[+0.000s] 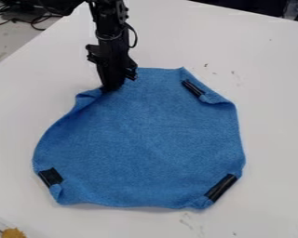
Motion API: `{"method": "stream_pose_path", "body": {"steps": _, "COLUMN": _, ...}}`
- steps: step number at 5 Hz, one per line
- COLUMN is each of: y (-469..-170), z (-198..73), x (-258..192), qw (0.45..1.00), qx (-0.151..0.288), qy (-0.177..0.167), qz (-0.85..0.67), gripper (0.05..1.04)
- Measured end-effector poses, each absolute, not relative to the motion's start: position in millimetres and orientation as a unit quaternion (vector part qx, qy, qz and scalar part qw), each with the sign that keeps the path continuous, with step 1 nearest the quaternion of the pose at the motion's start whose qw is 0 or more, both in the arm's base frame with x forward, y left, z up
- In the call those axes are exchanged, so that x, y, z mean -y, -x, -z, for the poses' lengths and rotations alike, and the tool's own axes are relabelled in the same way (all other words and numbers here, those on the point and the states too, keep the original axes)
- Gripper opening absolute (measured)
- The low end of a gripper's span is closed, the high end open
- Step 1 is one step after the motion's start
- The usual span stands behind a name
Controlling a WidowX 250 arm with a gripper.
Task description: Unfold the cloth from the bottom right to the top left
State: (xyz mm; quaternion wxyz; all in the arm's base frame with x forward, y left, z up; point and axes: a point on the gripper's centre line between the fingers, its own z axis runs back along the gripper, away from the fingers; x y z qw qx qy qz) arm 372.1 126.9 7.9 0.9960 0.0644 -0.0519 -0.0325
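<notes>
One blue cloth [145,139], spread broad and mostly flat on the white worktop [269,93], many-sided in outline, with corners turned in. Progress, by judgement: main unfolding largely done, with middle open and smooth and no large flap across it. Near right corner: laid out well apart from the far left one, except for a small turned-in tip beside a slim black strip [221,187]. Far right corner: folded slightly inward, with another black strip [193,88] along the slanting edge. Near left corner: tucked, with a black patch [50,177] at the border. Far left corner: rumpled, with a short fold beside the black hand [112,87], set low at the cloth's far left edge. Remaining, by judgement: release of that corner if held, perhaps a little smoothing of the fold. State of the hand: impossible to tell, whether wide, narrow or pinching cloth; dark and close against the fabric. Hidden: the bit of cloth beneath the hand, and the undersides of the turned-in corners. Cut off: the arm [111,28] at the far edge of view; likewise an orange-brown object [13,233] at near left, too little visible to name. Hard to make out: the nature of the black pieces, whether tape, clips or tabs.
</notes>
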Motion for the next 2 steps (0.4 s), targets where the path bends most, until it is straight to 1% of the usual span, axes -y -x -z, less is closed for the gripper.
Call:
{"method": "stream_pose_path", "body": {"steps": 1, "y": -368.1, "z": -8.6, "x": -135.1, "qw": 0.995, "qx": 0.055, "qy": -0.074, "qz": 0.024, "gripper": 0.775}}
{"method": "stream_pose_path", "body": {"steps": 2, "y": -361.9, "z": -12.4, "x": -148.7, "qw": 0.995, "qx": 0.053, "qy": -0.087, "qz": 0.017, "gripper": 0.995}}
